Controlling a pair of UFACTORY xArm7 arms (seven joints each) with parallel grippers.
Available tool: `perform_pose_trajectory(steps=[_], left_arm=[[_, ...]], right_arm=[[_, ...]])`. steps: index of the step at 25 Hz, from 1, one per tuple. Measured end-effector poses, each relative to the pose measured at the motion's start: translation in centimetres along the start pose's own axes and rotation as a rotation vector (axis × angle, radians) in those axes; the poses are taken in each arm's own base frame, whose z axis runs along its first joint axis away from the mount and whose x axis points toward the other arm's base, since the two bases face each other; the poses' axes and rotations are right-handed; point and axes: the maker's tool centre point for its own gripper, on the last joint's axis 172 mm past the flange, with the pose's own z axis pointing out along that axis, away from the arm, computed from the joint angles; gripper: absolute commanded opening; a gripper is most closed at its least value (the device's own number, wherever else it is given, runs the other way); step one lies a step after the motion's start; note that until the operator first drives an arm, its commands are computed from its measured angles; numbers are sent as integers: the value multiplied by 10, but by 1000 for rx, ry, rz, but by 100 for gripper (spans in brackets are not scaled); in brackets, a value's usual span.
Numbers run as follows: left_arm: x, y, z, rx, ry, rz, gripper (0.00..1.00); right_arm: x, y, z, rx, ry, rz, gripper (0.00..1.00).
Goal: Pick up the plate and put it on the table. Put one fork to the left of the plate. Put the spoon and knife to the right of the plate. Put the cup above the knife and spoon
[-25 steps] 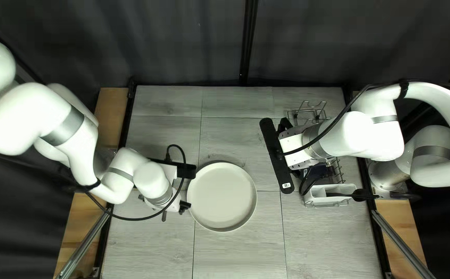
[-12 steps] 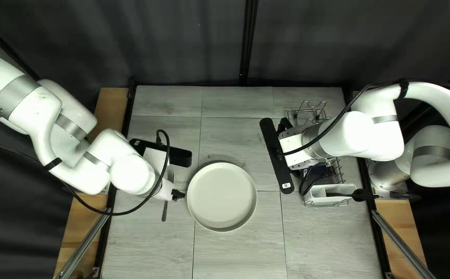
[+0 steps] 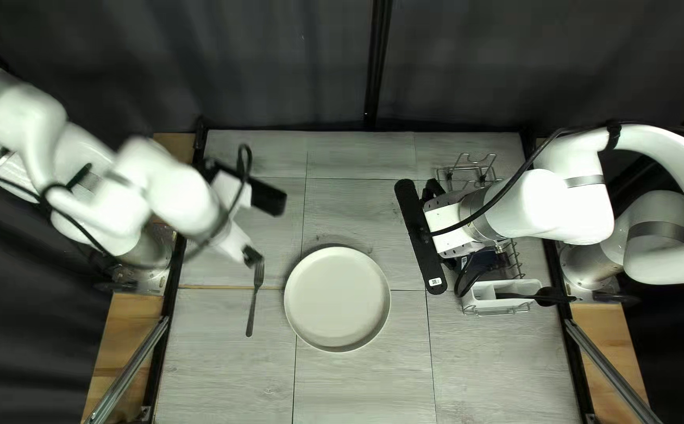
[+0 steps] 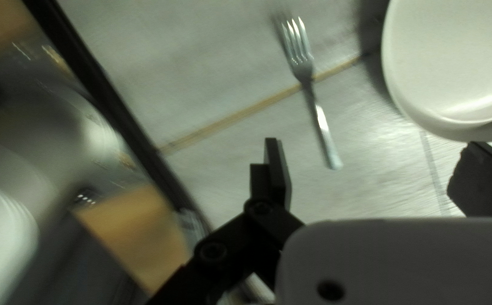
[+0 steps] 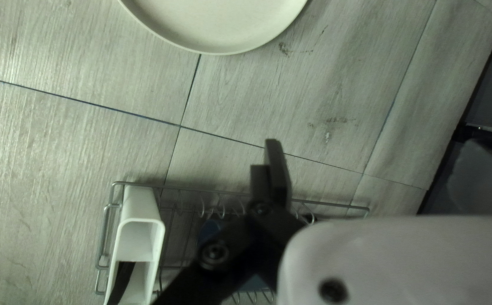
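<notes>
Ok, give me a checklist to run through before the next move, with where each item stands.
1. Plate flat on the table: ok.
2. Fork down left of it, seen from above: ok.
3. Left tool open, holding nothing: ok.
4. Right tool open, over the rack: ok.
5. Spoon and knife right of the plate: not ok, neither laid there yet.
6. Cup ready in the rack: cannot tell, the right arm covers much of it.

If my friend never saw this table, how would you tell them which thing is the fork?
On the grey table, find the big, pale plate. The fork lies just to the left of it in the top left view, prongs toward the far edge. It is thin metal with a long handle, while the plate is wide and round.
</notes>
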Motion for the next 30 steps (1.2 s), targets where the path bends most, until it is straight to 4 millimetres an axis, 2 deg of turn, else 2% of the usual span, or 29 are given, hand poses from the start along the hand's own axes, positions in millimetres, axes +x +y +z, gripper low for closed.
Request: perform_pose_trajectory(steps=[5,7,30], left_arm=[[4,-13,-69,-15,68,99,100],[5,-18,-85,-16,85,128,100],[5,-19,-89,-16,90,136,100]], right_arm=[[0,0,0,0,0,0,100],[0,0,0,0,0,0,100],[0,0,0,0,0,0,100]])
